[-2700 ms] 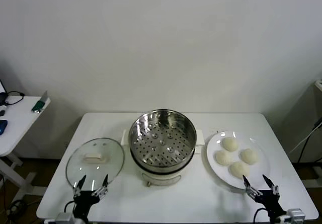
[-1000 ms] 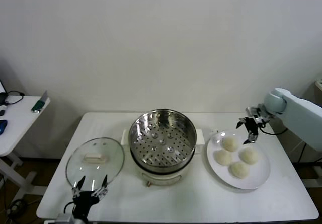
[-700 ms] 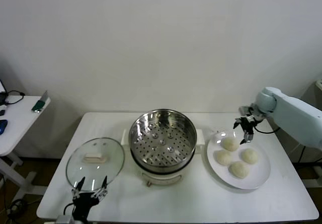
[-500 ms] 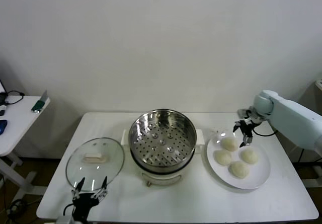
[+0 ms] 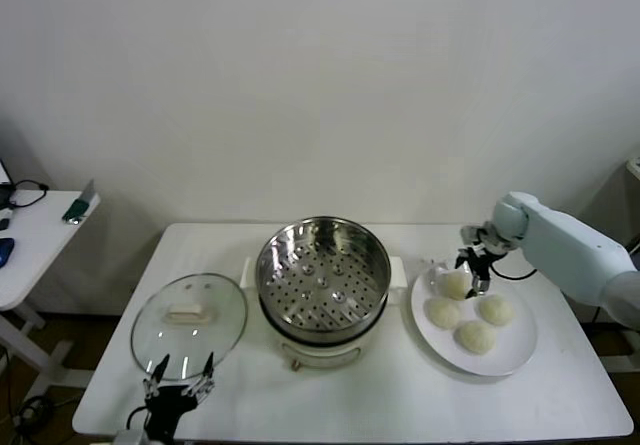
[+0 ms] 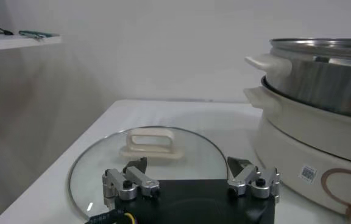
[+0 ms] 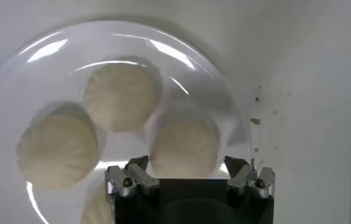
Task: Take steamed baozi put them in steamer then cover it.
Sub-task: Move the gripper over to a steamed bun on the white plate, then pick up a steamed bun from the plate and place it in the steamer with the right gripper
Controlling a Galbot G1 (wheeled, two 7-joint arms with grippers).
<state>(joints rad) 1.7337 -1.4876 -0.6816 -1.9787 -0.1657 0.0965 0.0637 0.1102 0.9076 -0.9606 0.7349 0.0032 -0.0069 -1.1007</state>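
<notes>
The right tool (image 5: 468,270) is down at bun height, its still-wide fingers closing around the rearmost of the four steamed baozi (image 5: 456,285) on the white plate (image 5: 512,355); in the right wrist view that bun (image 7: 183,146) is lying between the two fingertips, and whether they are touching it cannot be told. All four buns are sitting close together on the plate, which is resting on the white counter (image 5: 400,395) just to the right of the steamer (image 5: 323,275). The steamer's shiny basket is standing uncovered on its cream pot base at the middle of the counter, showing only its perforated floor. The glass lid (image 5: 189,312) with the white handle is lying flat on the counter to the steamer's left. The left tool (image 5: 179,377) is waiting at the near counter edge, just in front of the lid, its fingers released and apart
</notes>
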